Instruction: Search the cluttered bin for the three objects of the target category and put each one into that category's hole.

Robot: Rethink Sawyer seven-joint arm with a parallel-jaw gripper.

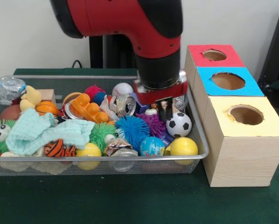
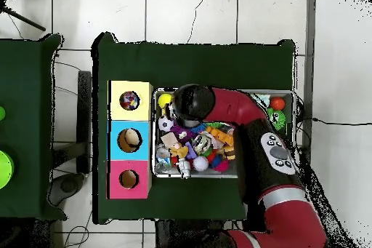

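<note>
The wire mesh bin (image 1: 198, 140) sits on the green tabletop (image 1: 130, 200), heaped with toys. The claw (image 1: 164, 110) has its tips just above the clutter at the bin's right side, just behind a black-and-white soccer ball (image 1: 179, 124) and beside a purple spiky ball (image 1: 153, 123). Its dark fingers (image 1: 163, 111) are closed above the toys, and I cannot tell whether they are clamped on anything.

Just left of the claw lies a crushed drink can (image 1: 126, 105), with a baseball (image 1: 122, 89) behind it and an orange plastic block (image 1: 89, 108) further left. Nearer the front rim are a blue spiky ball (image 1: 131, 130), a blue globe ball (image 1: 152, 146), a yellow ball (image 1: 184, 146) and a second crushed can (image 1: 119, 147). On the left a pale green cloth (image 1: 41, 133) lies over the pile, with a small basketball (image 1: 46, 108) behind it and a green fuzzy toy with eyes (image 1: 0, 133) at the edge.

Right of the bin, touching it, stands the wooden box (image 1: 237, 158) with three holes: a yellow-topped one (image 1: 246, 115) nearest, a blue-topped one (image 1: 228, 80) in the middle, and a red-topped one (image 1: 214, 55) farthest. In the overhead view the yellow-topped hole shows something small inside it, but what it is cannot be made out.
</note>
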